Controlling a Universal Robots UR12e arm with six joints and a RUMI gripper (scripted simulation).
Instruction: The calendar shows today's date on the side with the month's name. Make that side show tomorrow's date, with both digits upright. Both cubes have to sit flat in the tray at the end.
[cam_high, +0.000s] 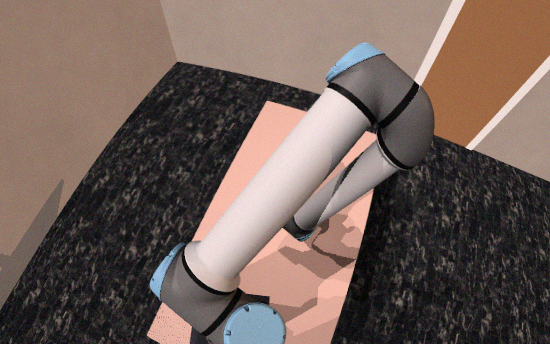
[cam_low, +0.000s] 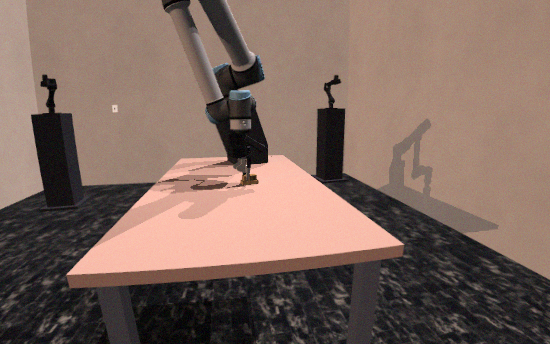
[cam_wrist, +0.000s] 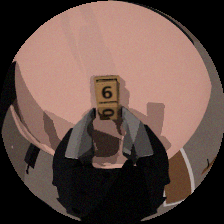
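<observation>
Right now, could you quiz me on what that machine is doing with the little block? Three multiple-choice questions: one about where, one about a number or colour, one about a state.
1. Where is the wooden cube?
A. On the floor
B. At the tips of the gripper, over the table
C. On a black pedestal

2. Which digit shows on the cube's upper face in the wrist view?
A. 6
B. 3
C. 8

3. What is the gripper's state?
A. Wide open, away from the cube
B. Out of sight
C. Closed partway, its fingers flanking the cube

Answers: B, the wrist view shows the cube between the fingertips with the pink table behind it; A, a black 6 is printed there; C, the grey fingers sit on either side of the cube, though a firm grip cannot be confirmed.
</observation>
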